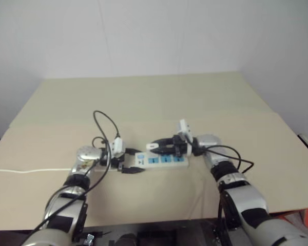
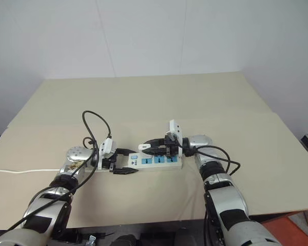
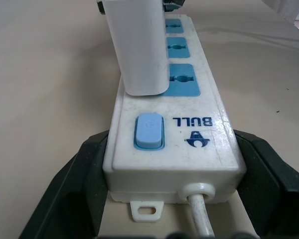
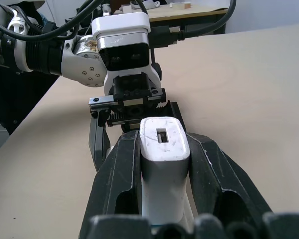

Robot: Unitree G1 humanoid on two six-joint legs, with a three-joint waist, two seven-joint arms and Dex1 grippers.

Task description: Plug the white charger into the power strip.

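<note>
- Plainly, the power strip (image 3: 174, 129) lies flat on the tan table (image 1: 159, 97), its long axis running across the robot's front from left to right, switch end and cord toward the left arm.
- Left gripper (image 3: 172, 174): its two black fingers are pressed against the long sides of the strip at the switch end, pinching it so it cannot slide.
- Right gripper (image 4: 162, 174): its fingers are clamped on the white charger (image 4: 163, 149), one on each flank (the body fills the gap between them).
- The charger hangs over the strip, in the left wrist view just above the bar beside the blue switch (image 3: 149, 130) and next to the nearest blue socket face (image 3: 183, 79); I cannot tell whether it touches the strip, and its prongs are hidden.
- The relation that matters: the charger seems to sit slightly off the socket, toward the switch end and one edge. My judgement is that the right arm needs a small shift along the strip's long axis, away from the left gripper, then a straight push down.
- Risk, as I read it: pressing while misaligned would jam the prongs on plain plastic.
</note>
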